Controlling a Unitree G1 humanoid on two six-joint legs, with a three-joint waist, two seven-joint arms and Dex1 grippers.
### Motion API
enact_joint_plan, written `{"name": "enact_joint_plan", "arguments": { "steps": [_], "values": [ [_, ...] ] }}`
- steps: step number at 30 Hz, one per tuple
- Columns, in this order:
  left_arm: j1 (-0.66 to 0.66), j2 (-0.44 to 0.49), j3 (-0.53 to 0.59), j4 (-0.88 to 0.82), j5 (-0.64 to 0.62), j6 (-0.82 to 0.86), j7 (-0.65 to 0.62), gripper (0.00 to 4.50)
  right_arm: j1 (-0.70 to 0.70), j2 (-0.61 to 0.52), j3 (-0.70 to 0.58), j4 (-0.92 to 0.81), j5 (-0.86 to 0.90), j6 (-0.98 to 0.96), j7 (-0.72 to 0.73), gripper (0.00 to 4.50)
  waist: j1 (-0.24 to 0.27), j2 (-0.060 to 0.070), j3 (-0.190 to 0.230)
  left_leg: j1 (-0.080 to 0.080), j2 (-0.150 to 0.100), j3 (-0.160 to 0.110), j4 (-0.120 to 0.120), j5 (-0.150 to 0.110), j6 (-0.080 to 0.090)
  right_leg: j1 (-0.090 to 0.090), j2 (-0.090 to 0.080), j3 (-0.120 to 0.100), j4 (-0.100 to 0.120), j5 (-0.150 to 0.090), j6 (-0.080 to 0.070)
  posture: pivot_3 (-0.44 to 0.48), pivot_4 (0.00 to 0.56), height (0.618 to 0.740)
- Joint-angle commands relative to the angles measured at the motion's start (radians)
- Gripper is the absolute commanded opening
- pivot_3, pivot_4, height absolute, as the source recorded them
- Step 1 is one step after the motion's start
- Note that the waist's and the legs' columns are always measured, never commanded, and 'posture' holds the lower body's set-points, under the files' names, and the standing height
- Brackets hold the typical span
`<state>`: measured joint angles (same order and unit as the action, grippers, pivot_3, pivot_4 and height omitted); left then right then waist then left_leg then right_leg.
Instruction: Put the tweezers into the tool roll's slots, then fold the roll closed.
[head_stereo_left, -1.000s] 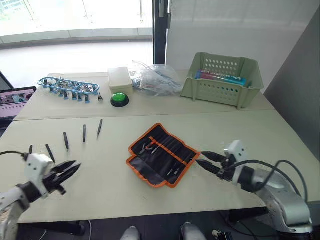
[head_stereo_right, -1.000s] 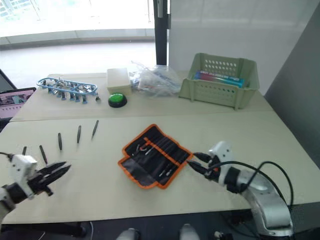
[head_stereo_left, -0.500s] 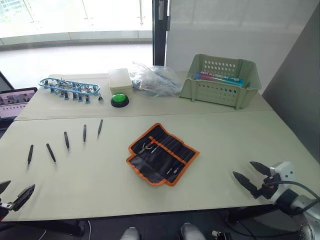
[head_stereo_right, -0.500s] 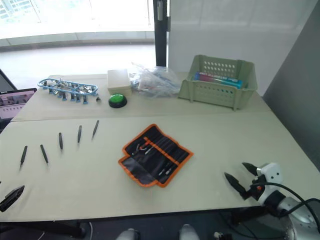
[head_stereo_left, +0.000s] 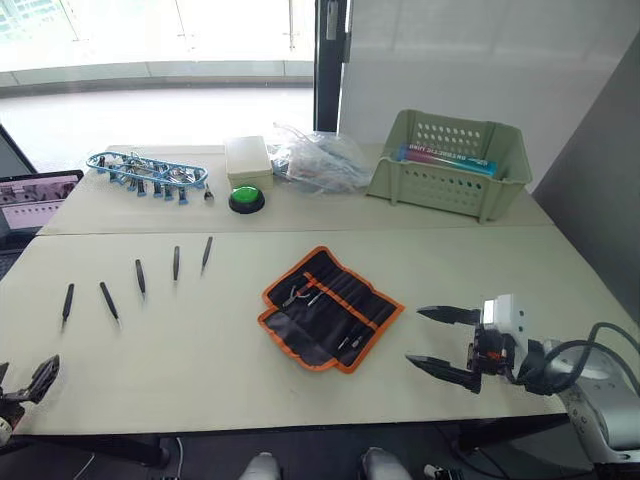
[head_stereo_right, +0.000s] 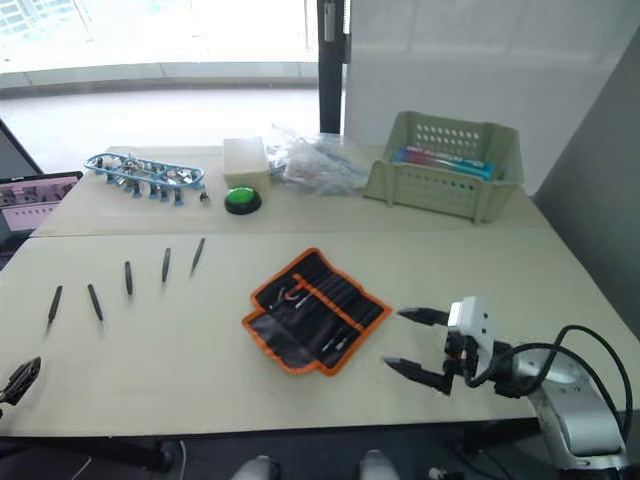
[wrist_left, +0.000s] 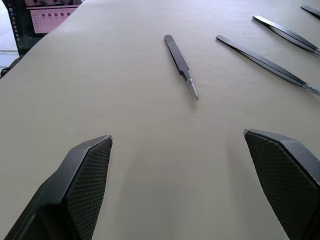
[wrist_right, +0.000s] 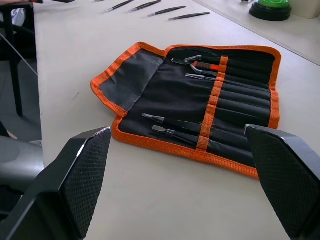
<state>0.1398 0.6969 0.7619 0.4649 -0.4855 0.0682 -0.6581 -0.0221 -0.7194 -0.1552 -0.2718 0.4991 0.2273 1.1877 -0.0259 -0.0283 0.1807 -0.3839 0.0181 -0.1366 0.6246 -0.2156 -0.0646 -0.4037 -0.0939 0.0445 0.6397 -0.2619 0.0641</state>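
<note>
Pale surface (head_stereo_left: 230, 340) carries the open tool roll (head_stereo_left: 331, 308) at its centre, five tweezers (head_stereo_left: 140, 277) untouched in a row at left (none slotted yet). Right pincer (head_stereo_left: 437, 340), jaws wide, has swung back toward the roll; left pincer (wrist_left: 190, 195) gapes near the tweezers.

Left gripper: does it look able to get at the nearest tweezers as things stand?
Probably yes. The left gripper is open over bare table, and the nearest tweezers lie flat ahead of its fingers with nothing between.
</note>
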Motion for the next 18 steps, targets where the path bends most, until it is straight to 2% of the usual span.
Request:
{"name": "enact_joint_plan", "arguments": {
  "steps": [1, 14, 18],
  "values": [
    [-0.063, 0.034, -0.048, 0.03, 0.05, -0.005, 0.039, 4.47, -0.027, -0.011, 0.003, -0.02, 0.032, -0.009, 0.022, 4.5, 0.003, 0.0, 0.0, 0.0, 0.0, 0.0, 0.0, 0.0, 0.0, 0.0, 0.0, 0.0, 0.0, 0.0, 0.0, 0.0, 0.15, 0.736],
    [-0.372, 0.085, -0.207, 0.379, 0.173, -0.043, 0.09, 4.47, -0.048, -0.009, -0.007, -0.099, 0.065, 0.055, -0.058, 4.5, 0.014, 0.002, 0.0, 0.002, 0.0, 0.0, 0.0, 0.001, -0.001, 0.0, 0.001, 0.0, 0.003, 0.0, 0.0, 0.0, 0.15, 0.736],
    [-0.421, 0.065, -0.211, 0.463, 0.16, -0.049, 0.084, 3.29, -0.044, -0.014, -0.016, -0.108, 0.074, 0.068, -0.068, 4.5, 0.012, 0.006, -0.001, 0.004, 0.0, 0.0, 0.0, 0.002, -0.003, 0.001, 0.0, 0.0, 0.004, 0.001, 0.0, 0.0, 0.15, 0.736]
  ]
}}
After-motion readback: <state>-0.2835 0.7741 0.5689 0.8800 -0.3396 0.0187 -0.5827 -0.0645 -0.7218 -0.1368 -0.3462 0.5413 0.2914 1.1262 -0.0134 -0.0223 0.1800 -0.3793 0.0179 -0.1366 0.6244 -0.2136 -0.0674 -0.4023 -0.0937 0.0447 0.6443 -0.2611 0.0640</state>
